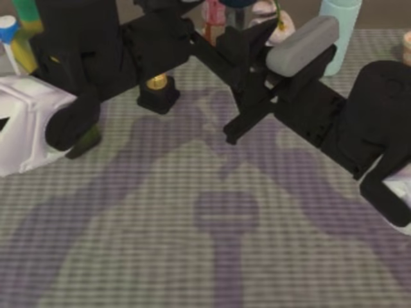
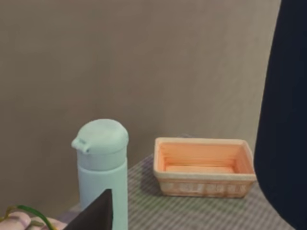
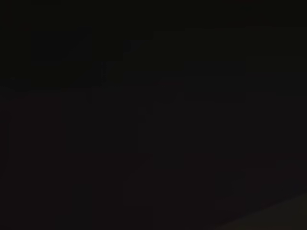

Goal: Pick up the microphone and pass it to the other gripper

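Microphone [image 1: 239, 9] is held up in the air above the table, between both grippers; only its dark head and a little of the handle show. Left gripper [image 1: 200, 40] and right gripper [image 1: 247, 83] meet there; whether one or both grip, I cannot tell. Right wrist view is dark.
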Controlling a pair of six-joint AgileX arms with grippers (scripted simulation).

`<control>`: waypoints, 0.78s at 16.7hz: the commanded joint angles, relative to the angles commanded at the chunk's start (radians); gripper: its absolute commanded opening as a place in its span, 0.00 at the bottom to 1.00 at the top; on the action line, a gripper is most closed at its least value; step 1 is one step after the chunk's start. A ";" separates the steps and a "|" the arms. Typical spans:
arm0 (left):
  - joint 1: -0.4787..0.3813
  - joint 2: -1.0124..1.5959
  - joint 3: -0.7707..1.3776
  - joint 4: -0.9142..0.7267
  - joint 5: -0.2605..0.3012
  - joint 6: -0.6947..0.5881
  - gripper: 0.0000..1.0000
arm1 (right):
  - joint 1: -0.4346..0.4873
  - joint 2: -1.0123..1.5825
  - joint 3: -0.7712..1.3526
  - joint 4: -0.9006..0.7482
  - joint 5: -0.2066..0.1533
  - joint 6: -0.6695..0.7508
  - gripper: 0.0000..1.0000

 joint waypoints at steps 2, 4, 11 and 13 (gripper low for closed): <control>0.000 0.000 0.000 0.000 0.000 0.000 0.77 | 0.000 0.000 0.000 0.000 0.000 0.000 0.00; 0.000 0.000 0.000 0.000 0.000 0.000 0.62 | 0.000 0.000 0.000 0.000 0.000 0.000 0.00; 0.000 0.000 0.000 0.000 0.000 0.000 0.10 | 0.000 0.000 0.000 0.000 0.000 0.000 0.00; 0.000 0.000 0.000 0.000 0.000 0.000 0.00 | 0.000 0.000 0.000 0.000 0.000 0.000 0.00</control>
